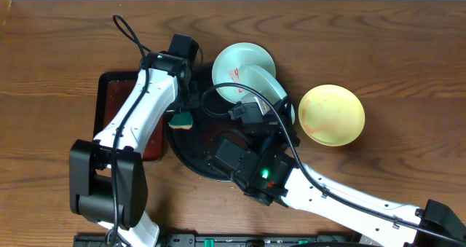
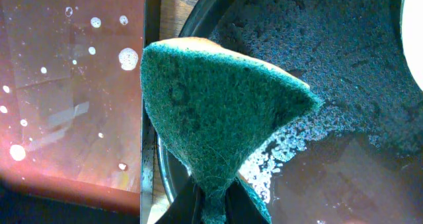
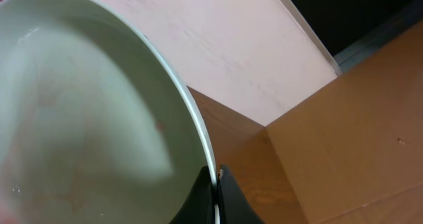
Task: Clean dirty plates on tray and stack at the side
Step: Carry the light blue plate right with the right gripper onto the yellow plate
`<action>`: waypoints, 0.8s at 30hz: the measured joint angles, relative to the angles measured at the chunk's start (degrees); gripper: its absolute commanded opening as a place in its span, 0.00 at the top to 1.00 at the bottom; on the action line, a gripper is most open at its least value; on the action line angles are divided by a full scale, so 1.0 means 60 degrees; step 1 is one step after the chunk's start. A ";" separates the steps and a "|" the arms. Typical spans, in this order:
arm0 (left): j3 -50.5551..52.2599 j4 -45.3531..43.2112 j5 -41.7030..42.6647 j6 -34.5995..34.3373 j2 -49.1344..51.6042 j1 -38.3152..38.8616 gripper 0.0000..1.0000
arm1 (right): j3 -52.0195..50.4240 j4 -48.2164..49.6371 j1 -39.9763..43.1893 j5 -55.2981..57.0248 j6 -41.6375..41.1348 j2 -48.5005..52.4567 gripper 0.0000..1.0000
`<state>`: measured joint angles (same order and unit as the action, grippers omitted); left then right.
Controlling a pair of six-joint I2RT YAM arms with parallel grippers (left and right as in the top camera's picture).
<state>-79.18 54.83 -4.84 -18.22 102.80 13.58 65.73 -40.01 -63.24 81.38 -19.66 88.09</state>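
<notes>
My right gripper (image 3: 215, 199) is clamped onto the rim of one mint plate (image 3: 86, 118). I've got it tipped steeply over the black tray (image 1: 188, 151), so it's not lying flat. From overhead its long axis runs from far-left to near-right, and the hollow face is turned toward my wrist cam. There might be faint reddish marks in the bowl, but it's too blurry up close to be sure

My left gripper (image 2: 211, 207) is squeezed tight on a green sponge (image 2: 218, 118), which fans out from the pinch. It hangs over the left edge of the black tray, right next to the reddish tray (image 1: 116, 94). The black tray floor is wet and foamy under it

Plate count is three: two mint and one yellow. The other mint plate (image 1: 240, 61) sits face up at the far rim of the black tray, with a red smear in the middle. The yellow plate (image 1: 331, 114) is face up on the table (image 1: 408, 72), off to the right and clear of the tray. One sponge, two trays
</notes>
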 measured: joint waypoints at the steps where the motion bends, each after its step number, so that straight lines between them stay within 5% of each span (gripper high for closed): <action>1: 0.0000 0.0004 0.0000 0.0000 0.0000 0.0000 0.93 | 0.0000 0.0004 0.0000 -0.0076 0.0000 0.0000 0.99; 11: 0.0000 0.0004 0.0004 0.0000 0.0000 0.0000 0.93 | 0.0000 -0.0273 0.0608 -0.3810 -0.0131 0.0000 0.99; 24: 0.0000 0.0004 0.0004 0.0000 0.0000 0.0000 0.93 | 0.0000 -0.0437 0.5362 -1.1311 -0.0554 -0.0572 0.99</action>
<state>-79.18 54.85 -4.82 -18.22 102.80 13.58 65.73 -42.63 -31.07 13.52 -22.98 84.66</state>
